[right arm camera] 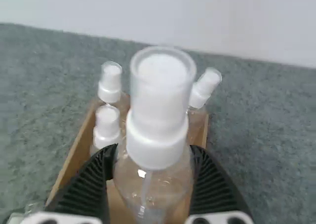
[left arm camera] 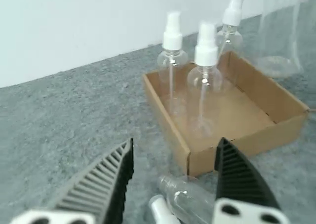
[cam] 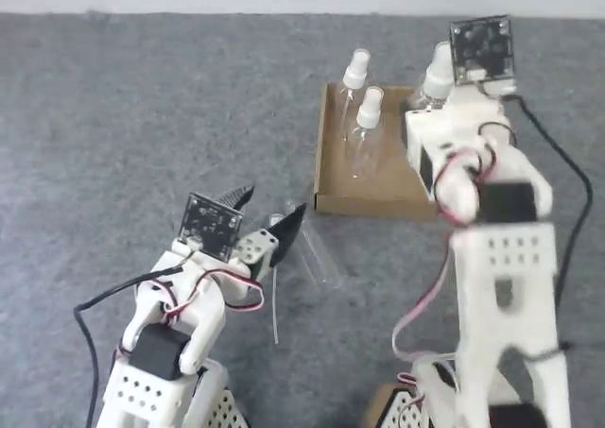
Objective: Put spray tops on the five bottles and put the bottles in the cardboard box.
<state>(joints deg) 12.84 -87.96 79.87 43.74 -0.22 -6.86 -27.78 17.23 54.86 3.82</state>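
At one o'clock on the grey table (cam: 113, 116), a shallow cardboard box (cam: 321, 149) with two capped bottles upright along its nine-o'clock wall: far bottle (cam: 356, 77) at the box's eleven-o'clock corner, near bottle (cam: 365, 126) just toward six o'clock of it. Toward the box's one-o'clock corner, a third capped bottle (left arm camera: 230, 21), leaning. Over the box's three-o'clock side, right gripper (right arm camera: 152, 157), clenched on a fourth bottle (right arm camera: 157, 130), spray top already on, bottle upright between the black fingers (right arm camera: 94, 184). At seven o'clock above the table, left gripper (cam: 274, 203), released, jaws spread wide and pointing toward one o'clock. Below those jaws, flat on the table, the fifth bottle (cam: 319, 253), clear, neck bare, just off the box's seven-o'clock corner and apart from it. Neither jaw touches the clear body. Beside its neck, a loose spray top (left arm camera: 159, 209), white, with its thin tube (cam: 275, 305) trailing toward six o'clock. Beyond the table at twelve o'clock, a pale wall (left arm camera: 74, 26).
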